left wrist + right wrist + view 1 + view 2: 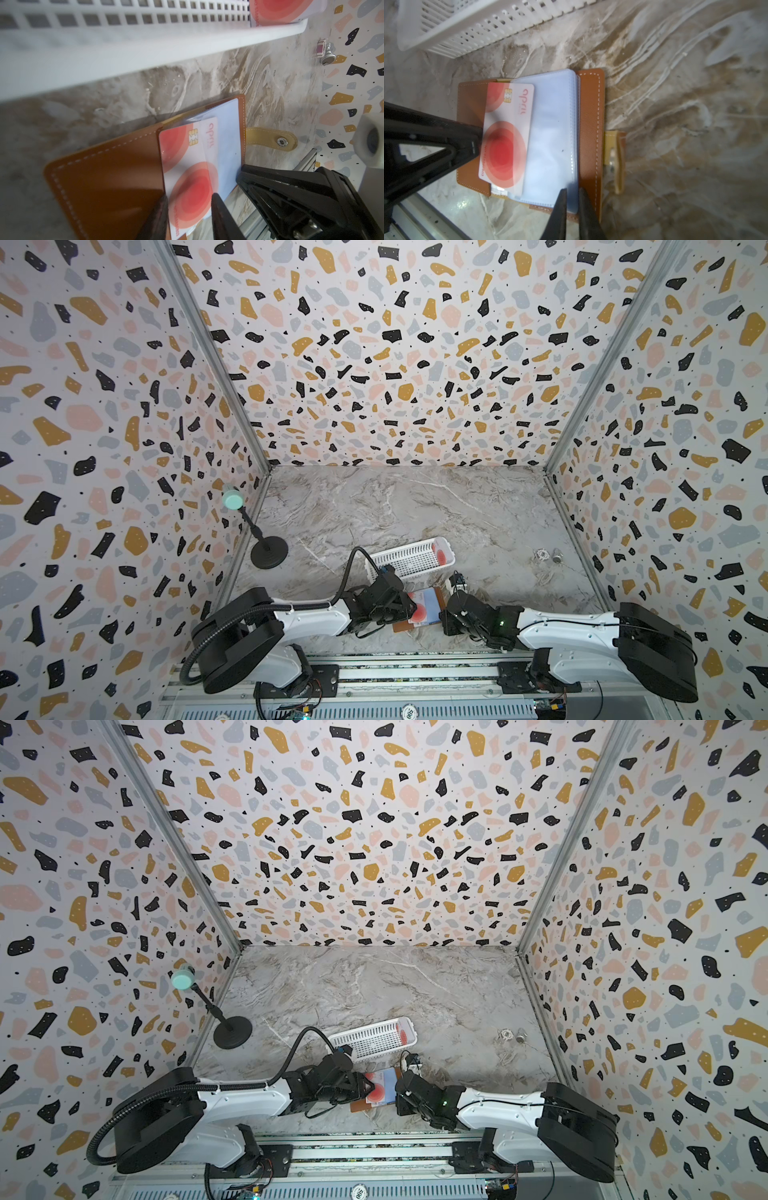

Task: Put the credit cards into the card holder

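Note:
The tan card holder (589, 124) lies flat and open between both arms, in both top views (400, 626) (358, 1106). One of the credit cards (506, 133) (187, 158) (417, 612) (376, 1092), whitish with red blobs, rests on it, one long edge tucked under a clear sleeve (552, 128). My left gripper (189, 199) (409, 608) is open, its fingers apart on either side of the card's red blob. My right gripper (572, 192) (446, 614) is shut on the sleeve's edge. A second card (439, 553) (276, 10) stands in the basket.
A white slotted basket (409, 560) (370, 1040) (145, 47) (477, 25) lies just behind the holder. A black round-based stand (269, 551) is at the left wall. Small metal bits (548, 556) lie at the right. Patterned walls close three sides.

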`<state>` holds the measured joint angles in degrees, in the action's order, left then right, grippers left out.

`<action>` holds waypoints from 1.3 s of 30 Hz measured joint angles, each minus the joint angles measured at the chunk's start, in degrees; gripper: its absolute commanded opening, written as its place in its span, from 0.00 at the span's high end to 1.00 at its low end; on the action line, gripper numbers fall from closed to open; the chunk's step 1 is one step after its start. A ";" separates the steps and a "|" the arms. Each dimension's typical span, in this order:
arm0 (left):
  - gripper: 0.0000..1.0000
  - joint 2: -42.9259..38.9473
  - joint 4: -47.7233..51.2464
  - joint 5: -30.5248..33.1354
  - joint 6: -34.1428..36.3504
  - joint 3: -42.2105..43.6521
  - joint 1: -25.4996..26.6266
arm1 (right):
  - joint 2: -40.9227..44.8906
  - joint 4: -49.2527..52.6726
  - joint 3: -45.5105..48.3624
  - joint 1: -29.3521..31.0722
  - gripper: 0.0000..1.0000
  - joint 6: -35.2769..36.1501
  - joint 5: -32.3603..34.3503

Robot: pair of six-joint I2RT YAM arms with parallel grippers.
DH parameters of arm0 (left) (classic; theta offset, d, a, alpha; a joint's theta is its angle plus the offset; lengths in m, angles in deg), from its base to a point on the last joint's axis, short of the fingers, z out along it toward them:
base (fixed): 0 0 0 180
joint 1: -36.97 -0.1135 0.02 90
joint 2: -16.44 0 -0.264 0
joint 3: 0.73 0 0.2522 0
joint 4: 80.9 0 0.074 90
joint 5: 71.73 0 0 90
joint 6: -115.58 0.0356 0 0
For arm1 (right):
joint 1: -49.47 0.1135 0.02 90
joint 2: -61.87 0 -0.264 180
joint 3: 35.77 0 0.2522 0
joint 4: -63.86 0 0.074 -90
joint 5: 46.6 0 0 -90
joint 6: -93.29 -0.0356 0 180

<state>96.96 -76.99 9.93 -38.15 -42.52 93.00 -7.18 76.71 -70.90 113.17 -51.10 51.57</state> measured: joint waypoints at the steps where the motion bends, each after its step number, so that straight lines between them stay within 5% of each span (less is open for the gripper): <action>1: 0.62 0.33 -0.02 -0.09 0.07 -0.09 0.02 | 0.00 0.00 0.00 0.00 0.86 0.00 -0.02; 39: 0.62 3.87 -7.04 -1.57 -1.49 -1.36 1.36 | 3.96 -3.08 3.65 -0.37 0.87 0.96 -3.37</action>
<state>100.82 -84.02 8.36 -39.63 -43.87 94.36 -3.23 73.63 -67.25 112.80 -50.14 48.20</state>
